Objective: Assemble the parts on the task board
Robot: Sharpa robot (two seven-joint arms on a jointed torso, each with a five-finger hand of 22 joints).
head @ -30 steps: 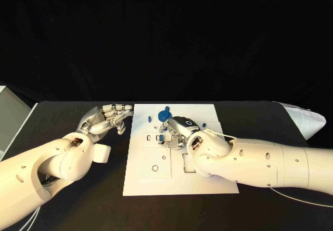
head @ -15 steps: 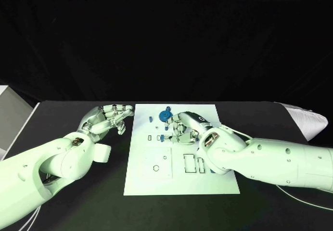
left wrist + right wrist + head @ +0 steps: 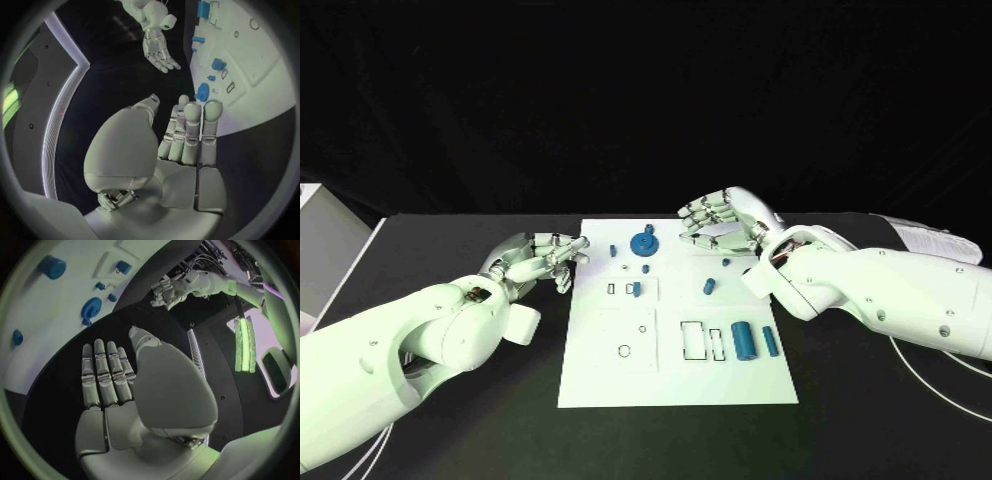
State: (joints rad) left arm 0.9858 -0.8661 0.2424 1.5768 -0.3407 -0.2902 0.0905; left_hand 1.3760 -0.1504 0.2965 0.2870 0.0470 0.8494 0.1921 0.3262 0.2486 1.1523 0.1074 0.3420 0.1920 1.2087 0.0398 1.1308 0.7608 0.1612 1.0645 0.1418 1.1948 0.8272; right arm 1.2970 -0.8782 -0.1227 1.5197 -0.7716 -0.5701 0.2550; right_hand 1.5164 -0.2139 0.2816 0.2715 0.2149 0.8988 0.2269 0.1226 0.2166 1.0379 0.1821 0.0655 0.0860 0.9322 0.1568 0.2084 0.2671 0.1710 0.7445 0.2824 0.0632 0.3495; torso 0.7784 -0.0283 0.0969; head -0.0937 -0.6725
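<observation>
Now | left hand (image 3: 538, 260) empty, fingers loose | right hand (image 3: 726, 222) empty, spread | task board (image 3: 678, 375) unobstructed

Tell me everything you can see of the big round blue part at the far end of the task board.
The round blue part looks like a matte plastic disc, the largest blue piece at the far end of the white task board. It sits near the far edge, roughly midway across. In the left wrist view a small tab juts from its rim. Neither the left hand nor the right hand touches it. Whether it is seated in a recess is unclear.
</observation>
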